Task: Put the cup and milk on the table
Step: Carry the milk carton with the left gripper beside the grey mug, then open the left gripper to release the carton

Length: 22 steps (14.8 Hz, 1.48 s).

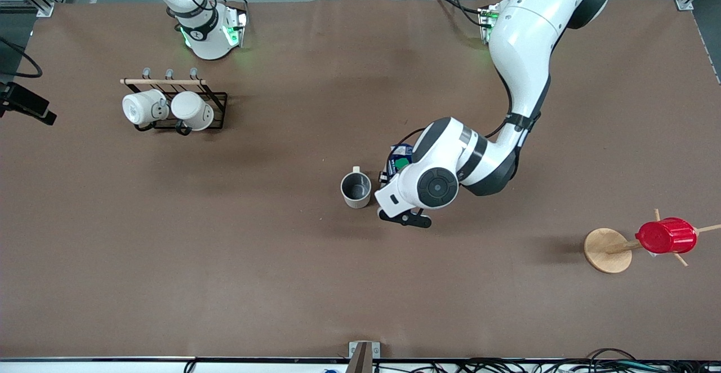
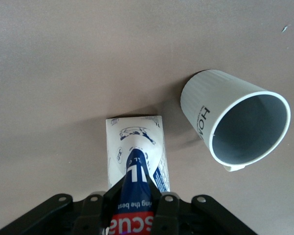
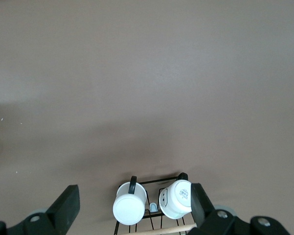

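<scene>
Blue-and-white gable-top milk carton [image 2: 137, 161], pinched upright in our left tool [image 2: 132, 208] beside the beige mug [image 1: 356, 188] for set-down; right tool [image 3: 132, 208] waits spread.

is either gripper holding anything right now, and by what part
The left gripper grips the milk carton at its gabled top, standing beside the cup on the table. The right gripper is open, holding nothing.

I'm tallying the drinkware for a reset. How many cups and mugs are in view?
4: the beige-white mug stands mid-table beside the milk carton; two white mugs hang on the black rack near the right arm's base; the ribbed red cup sits on the wooden stand.
</scene>
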### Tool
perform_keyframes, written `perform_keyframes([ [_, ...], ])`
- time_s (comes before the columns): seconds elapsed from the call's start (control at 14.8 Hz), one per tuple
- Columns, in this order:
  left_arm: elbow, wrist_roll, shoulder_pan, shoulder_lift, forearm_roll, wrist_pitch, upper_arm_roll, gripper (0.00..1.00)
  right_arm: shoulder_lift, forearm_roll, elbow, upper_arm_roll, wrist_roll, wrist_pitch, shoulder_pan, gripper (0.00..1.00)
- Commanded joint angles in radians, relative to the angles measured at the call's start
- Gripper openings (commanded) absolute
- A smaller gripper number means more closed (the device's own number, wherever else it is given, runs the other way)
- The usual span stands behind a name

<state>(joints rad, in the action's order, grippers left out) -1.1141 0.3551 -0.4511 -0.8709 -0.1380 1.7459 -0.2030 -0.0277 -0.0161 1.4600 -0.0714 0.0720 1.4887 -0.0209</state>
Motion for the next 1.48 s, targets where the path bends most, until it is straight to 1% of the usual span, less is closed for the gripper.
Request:
perform_keyframes([
  [0.0,0.053,-0.005,-0.008,-0.026,-0.012,-0.017,0.004,0.25,0.023,0.019,0.028,0.007,-0.008,0.012,-0.010,1.00],
  [0.07,0.051,-0.011,-0.006,-0.026,-0.012,-0.005,0.004,0.40,0.023,0.019,0.028,0.007,-0.008,0.012,-0.010,1.00],
  [0.13,0.050,-0.015,-0.006,-0.025,-0.011,0.016,0.005,0.67,0.023,0.019,0.028,0.007,-0.008,0.012,-0.010,1.00],
  [0.2,0.045,-0.015,-0.006,-0.020,-0.011,0.039,0.007,0.90,0.023,0.019,0.028,0.007,-0.008,0.012,-0.010,1.00],
  [0.27,0.045,-0.013,-0.006,-0.017,-0.011,0.046,0.008,1.00,0.023,0.019,0.028,0.007,-0.008,0.012,-0.010,1.00],
  [0.54,0.033,0.016,-0.001,0.035,0.003,0.046,0.013,1.00,0.023,0.019,0.028,0.007,-0.008,0.012,-0.011,1.00],
  [0.61,0.028,0.033,0.005,0.067,0.006,0.046,0.019,1.00,0.023,0.019,0.028,0.007,-0.008,0.012,-0.011,1.00],
  [0.74,-0.012,0.041,0.028,0.139,0.037,0.043,0.020,1.00,0.023,0.019,0.028,0.007,-0.008,0.012,-0.011,1.00],
  [0.81,-0.056,0.042,0.044,0.188,0.055,0.044,0.019,1.00,0.023,0.019,0.028,0.007,-0.008,0.012,-0.011,1.00],
  [0.94,-0.172,0.038,0.096,0.310,0.078,0.058,0.017,1.00,0.023,0.019,0.028,0.007,-0.008,0.012,-0.010,1.00],
  [1.01,-0.249,0.033,0.123,0.379,0.078,0.088,0.017,1.00,0.023,0.019,0.028,0.007,-0.008,0.012,-0.011,1.00],
  [1.08,-0.345,0.025,0.139,0.460,0.078,0.133,0.016,1.00,0.023,0.019,0.028,0.007,-0.008,0.012,-0.011,1.00],
  [1.21,-0.593,0.021,0.170,0.646,0.078,0.263,0.016,1.00,0.023,0.019,0.028,0.007,-0.008,0.012,-0.011,1.00],
  [1.28,-0.698,0.021,0.176,0.726,0.078,0.326,0.016,1.00,0.023,0.021,0.028,0.007,-0.008,0.012,-0.011,1.00],
  [1.35,-0.775,0.021,0.183,0.795,0.078,0.361,0.016,1.00,0.023,0.021,0.028,0.007,-0.008,0.012,-0.011,1.00],
  [1.42,-0.823,0.021,0.190,0.849,0.078,0.365,0.016,1.00,0.023,0.021,0.028,0.007,-0.008,0.012,-0.011,1.00],
])
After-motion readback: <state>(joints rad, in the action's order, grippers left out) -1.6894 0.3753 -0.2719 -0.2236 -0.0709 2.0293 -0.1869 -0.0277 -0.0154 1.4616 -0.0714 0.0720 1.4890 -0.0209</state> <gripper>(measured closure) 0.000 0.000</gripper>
